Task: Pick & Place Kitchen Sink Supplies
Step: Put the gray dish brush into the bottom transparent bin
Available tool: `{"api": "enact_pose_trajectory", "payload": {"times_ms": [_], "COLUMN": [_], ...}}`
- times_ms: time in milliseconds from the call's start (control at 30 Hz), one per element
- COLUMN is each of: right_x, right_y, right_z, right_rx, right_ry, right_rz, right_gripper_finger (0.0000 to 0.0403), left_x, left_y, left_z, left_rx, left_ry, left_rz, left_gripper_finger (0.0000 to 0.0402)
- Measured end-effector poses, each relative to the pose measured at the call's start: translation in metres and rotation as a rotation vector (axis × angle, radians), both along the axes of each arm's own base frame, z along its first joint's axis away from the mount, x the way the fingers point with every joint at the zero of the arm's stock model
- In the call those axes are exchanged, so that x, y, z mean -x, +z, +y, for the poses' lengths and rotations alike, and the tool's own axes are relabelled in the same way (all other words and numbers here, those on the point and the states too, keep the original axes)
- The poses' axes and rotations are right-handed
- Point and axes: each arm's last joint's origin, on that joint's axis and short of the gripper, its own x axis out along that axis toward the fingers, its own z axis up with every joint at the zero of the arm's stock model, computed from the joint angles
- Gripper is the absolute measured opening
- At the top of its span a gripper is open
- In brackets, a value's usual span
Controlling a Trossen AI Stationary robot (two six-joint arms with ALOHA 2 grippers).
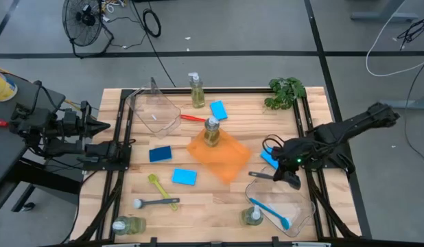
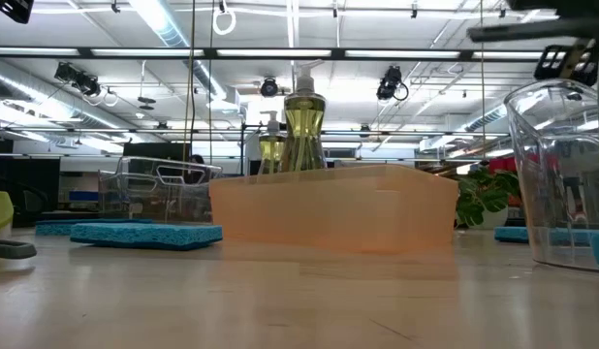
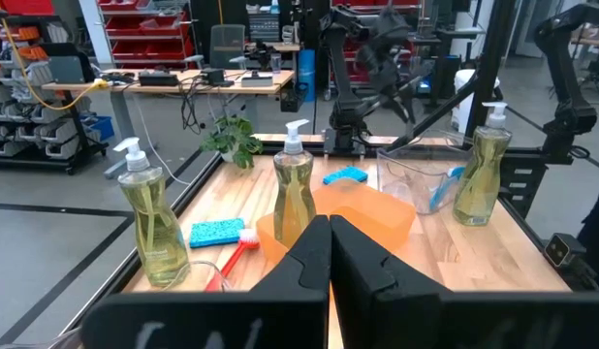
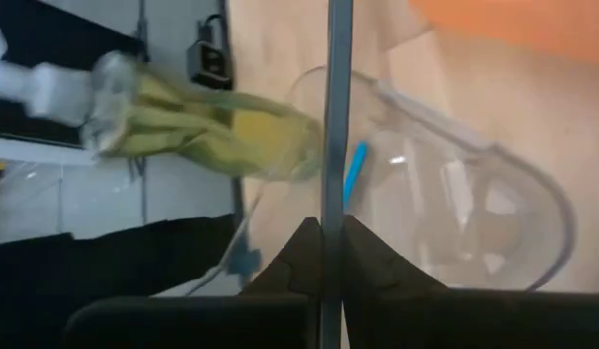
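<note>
- Our right gripper (image 1: 292,180) hangs over the rim of the clear bin (image 1: 304,218) at the near right. Its fingers are pinched on a thin grey stick (image 4: 334,145), which we take for a brush handle, though the wrist view shows too little to be sure.
- A blue brush (image 1: 270,210) already lies in that bin, and a soap bottle (image 1: 252,216) stands touching the bin's wall. A long handle swung low could knock the bottle over.
- If the fingers part too early, the stick may catch on the rim and fall outside.
- Our left gripper (image 3: 330,254) is pressed together on nothing, parked at the table's left edge.
- Sponges (image 1: 184,177), more brushes (image 1: 156,202) and a bottle on the orange bin (image 1: 219,156) lie well apart, awaiting us.
</note>
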Motion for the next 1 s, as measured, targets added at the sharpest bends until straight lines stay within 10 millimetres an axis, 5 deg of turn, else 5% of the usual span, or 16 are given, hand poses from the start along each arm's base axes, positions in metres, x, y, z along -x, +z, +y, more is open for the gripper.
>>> {"api": "enact_pose_trajectory", "payload": {"times_ms": [667,1000], "right_x": [0.023,0.021], "right_y": [0.001,-0.048], "right_z": [0.033,0.051], "right_rx": [0.099,-0.03], "right_ry": [-0.02,-0.121], "right_rz": [-0.056,-0.031], "right_gripper_finger": [0.0014,0.0014], "left_x": [0.0,0.0], "left_y": [0.0,0.0], "left_z": [0.0,0.0], "left_rx": [0.0,0.0], "left_ry": [0.0,0.0], "left_rz": [0.0,0.0], "left_gripper_finger": [0.0003,0.0003]}}
